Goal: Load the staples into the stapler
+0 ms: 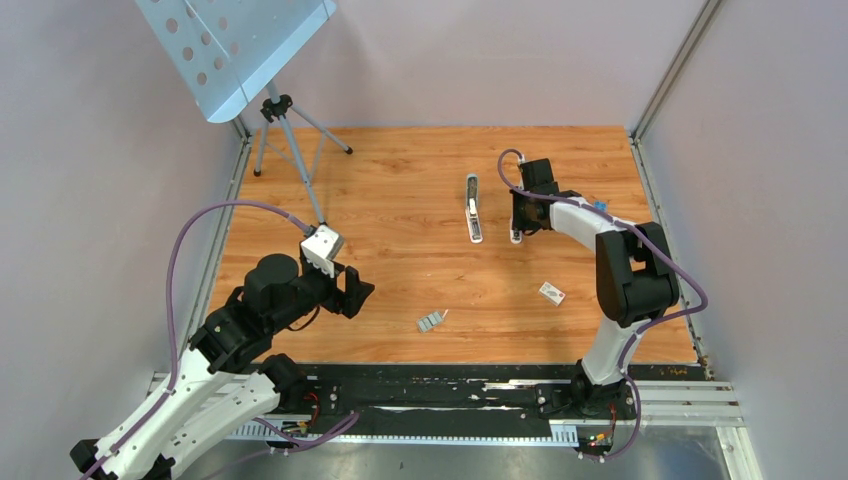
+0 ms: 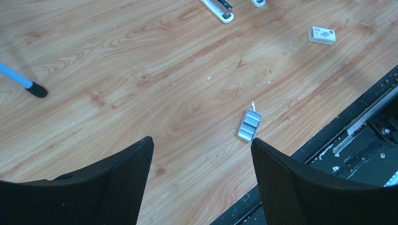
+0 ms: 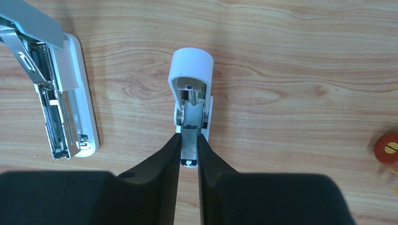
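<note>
Left gripper [image 2: 202,146]: jaws stood wide apart and held nothing; it hung over the near part of the worktop [image 1: 400,180].
Right gripper [image 3: 188,138]: jaws were drawn narrow and clamped on a strip of staples at the open channel of a white stapler [image 3: 191,65] at the far side.
Grey-blue stapler [image 3: 70,89]: lay with its top swung up and its channel bare, just beside the white stapler and apart from it.
Other staples: lay flat near the front edge, well apart from both staplers.
White box [image 2: 322,35]: lay to the right of the staples.

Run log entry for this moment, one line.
left claw: open, empty | right claw: shut on strip of staples | other staples: lying free
</note>
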`<state>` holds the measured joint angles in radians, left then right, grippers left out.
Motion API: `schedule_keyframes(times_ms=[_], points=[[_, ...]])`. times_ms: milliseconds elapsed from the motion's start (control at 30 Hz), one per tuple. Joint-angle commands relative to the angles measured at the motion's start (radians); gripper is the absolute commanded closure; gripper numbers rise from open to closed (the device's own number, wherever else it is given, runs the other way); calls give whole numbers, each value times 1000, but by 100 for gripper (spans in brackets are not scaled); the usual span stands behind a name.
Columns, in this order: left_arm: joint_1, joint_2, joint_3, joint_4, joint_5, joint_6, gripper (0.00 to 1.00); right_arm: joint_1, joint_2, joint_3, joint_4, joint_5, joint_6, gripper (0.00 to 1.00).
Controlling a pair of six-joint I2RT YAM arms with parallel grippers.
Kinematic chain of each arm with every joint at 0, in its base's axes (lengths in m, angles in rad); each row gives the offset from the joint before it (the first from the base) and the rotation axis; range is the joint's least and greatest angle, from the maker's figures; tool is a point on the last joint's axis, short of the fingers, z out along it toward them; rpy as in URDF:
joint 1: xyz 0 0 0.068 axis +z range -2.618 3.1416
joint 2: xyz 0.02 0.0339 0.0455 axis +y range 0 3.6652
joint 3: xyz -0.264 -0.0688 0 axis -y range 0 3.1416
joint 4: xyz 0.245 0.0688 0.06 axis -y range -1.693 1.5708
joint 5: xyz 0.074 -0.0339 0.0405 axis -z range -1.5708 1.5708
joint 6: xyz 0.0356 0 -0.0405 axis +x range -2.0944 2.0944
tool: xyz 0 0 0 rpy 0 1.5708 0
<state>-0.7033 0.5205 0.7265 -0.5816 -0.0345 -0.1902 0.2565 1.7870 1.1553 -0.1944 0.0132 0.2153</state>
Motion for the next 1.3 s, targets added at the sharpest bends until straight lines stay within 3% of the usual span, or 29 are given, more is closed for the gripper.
schedule_keyframes(times_ms=[0, 1267], points=[[5, -12, -9, -6, -5, 14, 21, -17, 27, 32, -14, 27, -12, 81], [5, -12, -7, -7, -8, 20, 21, -17, 64, 29, -24, 16, 14, 81]])
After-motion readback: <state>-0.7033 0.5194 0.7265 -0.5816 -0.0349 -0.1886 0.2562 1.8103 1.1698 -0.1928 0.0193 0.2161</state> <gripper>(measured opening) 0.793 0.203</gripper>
